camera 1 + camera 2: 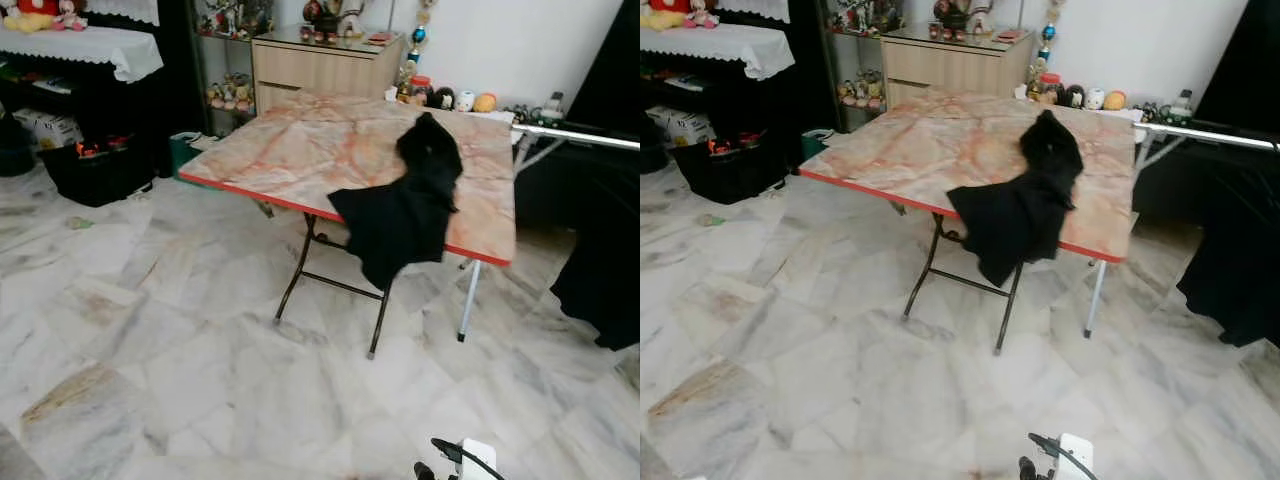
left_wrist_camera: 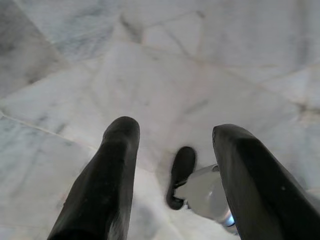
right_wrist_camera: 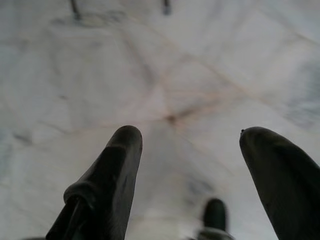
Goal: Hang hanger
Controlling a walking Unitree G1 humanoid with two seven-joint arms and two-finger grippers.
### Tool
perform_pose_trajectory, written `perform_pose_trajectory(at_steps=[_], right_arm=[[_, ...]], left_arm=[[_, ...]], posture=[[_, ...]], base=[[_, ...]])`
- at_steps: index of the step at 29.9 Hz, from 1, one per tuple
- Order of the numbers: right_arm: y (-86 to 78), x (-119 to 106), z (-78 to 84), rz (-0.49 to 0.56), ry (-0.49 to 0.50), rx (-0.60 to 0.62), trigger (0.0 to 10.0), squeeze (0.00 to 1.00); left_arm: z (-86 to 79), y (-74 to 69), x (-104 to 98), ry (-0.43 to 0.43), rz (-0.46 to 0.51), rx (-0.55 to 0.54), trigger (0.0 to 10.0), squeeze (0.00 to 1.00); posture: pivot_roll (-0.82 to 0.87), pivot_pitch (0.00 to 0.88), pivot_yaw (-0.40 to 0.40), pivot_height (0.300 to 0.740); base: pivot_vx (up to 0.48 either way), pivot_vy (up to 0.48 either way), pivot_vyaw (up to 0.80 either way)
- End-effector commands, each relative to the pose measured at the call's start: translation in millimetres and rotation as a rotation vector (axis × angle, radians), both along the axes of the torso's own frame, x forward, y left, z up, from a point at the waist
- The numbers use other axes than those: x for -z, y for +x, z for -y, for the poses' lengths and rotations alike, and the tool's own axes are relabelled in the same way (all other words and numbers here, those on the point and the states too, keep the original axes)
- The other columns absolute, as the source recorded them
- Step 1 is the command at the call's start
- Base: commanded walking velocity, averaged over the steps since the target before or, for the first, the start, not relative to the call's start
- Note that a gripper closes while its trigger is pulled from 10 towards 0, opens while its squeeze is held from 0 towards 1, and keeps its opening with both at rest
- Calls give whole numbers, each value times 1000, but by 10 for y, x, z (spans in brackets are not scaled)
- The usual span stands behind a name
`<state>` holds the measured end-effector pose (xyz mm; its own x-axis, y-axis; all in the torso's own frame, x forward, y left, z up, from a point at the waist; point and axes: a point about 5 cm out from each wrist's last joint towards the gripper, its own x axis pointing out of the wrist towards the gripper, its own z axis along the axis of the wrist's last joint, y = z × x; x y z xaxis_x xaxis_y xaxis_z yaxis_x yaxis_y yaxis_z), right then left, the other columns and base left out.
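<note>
Both grippers are over the marble floor (image 1: 180,380), each with its two black fingers spread wide and nothing between them. From its wrist view, the left gripper (image 2: 175,135) points down at pale veined tiles, with a small black-and-white part of the robot's own body showing between its fingers (image 2: 117,170). The right gripper (image 3: 185,135) likewise looks down on bare tile, its fingers (image 3: 115,170) well apart.

Ahead stands a folding bench (image 1: 300,150) with a pinkish marble-patterned top, a red edge and thin dark metal legs. A black garment (image 1: 405,215) lies on the bench's near right part, bunched up on the top and draping over the front edge so that its lower end hangs in the air above the floor. No hanger can be made out on or around it; if one sits inside the cloth, the folds hide it.

Behind the bench is a light wooden cabinet (image 1: 320,65) with small figurines on top, and a row of little toys and jars (image 1: 445,98) sits along the white wall. A white lace-edged cloth (image 1: 95,45) covers a shelf at far left. More dark cloth (image 1: 605,270) hangs at the right edge. No writing or labels are legible anywhere.
</note>
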<state>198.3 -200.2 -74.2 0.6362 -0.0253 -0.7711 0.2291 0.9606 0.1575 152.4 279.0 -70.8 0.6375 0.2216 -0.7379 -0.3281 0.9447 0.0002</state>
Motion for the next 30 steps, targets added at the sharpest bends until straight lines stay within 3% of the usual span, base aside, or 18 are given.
perform_pose_trajectory(at_steps=[1,6,11,18,30], right_arm=[[16,-13,29,2,-8,8,10000,0],[-1,-11,79,-5,-17,18,10000,0],[-26,0,100,-21,-13,27,10000,0],[-18,-8,118,-25,-48,-16,10000,0],[-10,-12,104,-7,-53,10,10000,0]], left_arm=[[14,-88,48,-19,-37,-19,10000,0],[149,-67,89,-47,-37,-14,10000,0],[184,-101,111,-58,-39,-15,10000,0],[147,-184,126,-55,-49,-18,10000,0],[246,-221,164,-62,-52,6,10000,0]], posture=[[232,0,-24,740],[240,0,-40,740],[239,0,-50,740],[220,0,-48,740],[224,0,-36,740]], base=[[0,0,0],[0,0,0],[0,0,-383],[374,0,-744],[395,0,0]])
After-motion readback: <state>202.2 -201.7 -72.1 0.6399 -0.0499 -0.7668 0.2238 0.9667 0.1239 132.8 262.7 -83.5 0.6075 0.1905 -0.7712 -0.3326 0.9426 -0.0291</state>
